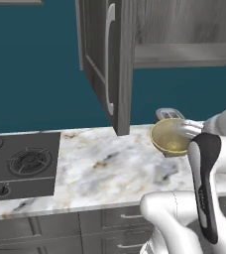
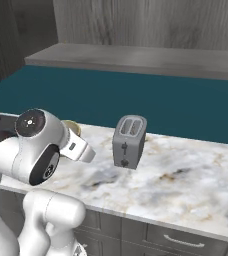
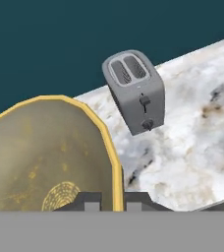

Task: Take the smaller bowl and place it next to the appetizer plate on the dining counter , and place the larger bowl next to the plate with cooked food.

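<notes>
My gripper (image 3: pixel 113 200) is shut on the rim of the smaller bowl (image 3: pixel 45 157), a tan-yellow bowl with a glossy olive-gold inside. The rim runs between the two dark fingertips at the bottom of the hand view. In the left base view the smaller bowl (image 1: pixel 168 136) hangs tilted above the counter, its mouth turned toward the camera, with the gripper (image 1: pixel 184 130) on its right rim. Part of the bowl (image 2: pixel 72 127) peeks out behind the arm in the right base view. The larger bowl, both plates and the dining counter are out of view.
A grey toaster (image 2: pixel 129 141) stands on the marbled kitchen counter (image 1: pixel 110 168) just beyond the bowl. A black stove top (image 1: pixel 21 163) lies to the left. An open wall-cabinet door (image 1: pixel 102 59) hangs above the counter, left of the bowl.
</notes>
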{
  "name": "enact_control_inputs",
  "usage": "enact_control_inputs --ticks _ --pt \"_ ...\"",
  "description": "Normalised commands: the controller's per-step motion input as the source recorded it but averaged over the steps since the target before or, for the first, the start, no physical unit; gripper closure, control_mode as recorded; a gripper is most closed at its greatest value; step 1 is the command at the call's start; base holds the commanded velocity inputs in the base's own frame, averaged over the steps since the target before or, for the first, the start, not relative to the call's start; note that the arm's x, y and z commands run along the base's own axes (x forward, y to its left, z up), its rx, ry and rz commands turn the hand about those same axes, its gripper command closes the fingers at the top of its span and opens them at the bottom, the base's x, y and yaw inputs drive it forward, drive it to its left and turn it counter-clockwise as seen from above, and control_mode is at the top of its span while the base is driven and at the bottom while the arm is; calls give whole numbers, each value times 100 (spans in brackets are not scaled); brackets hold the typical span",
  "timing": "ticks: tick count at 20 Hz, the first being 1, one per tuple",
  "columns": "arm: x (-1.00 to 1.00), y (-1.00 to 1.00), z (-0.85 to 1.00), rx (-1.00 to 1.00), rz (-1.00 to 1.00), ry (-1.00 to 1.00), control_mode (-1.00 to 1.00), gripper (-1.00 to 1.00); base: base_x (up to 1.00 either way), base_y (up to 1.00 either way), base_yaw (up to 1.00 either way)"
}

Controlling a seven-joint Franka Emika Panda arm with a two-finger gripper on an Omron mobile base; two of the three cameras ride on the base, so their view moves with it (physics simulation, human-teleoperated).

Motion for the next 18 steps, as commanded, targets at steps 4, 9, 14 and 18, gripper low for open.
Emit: enact_control_inputs --ticks 4,9,14,18 --pt "-47 1 -12 0 4 -24 100 100 -25 0 3" --pt "0 0 0 0 0 0 100 100 -84 1 22" --pt "0 0 0 0 0 0 100 100 -40 -1 54" --pt "0 0 0 0 0 0 100 100 -75 -20 69"
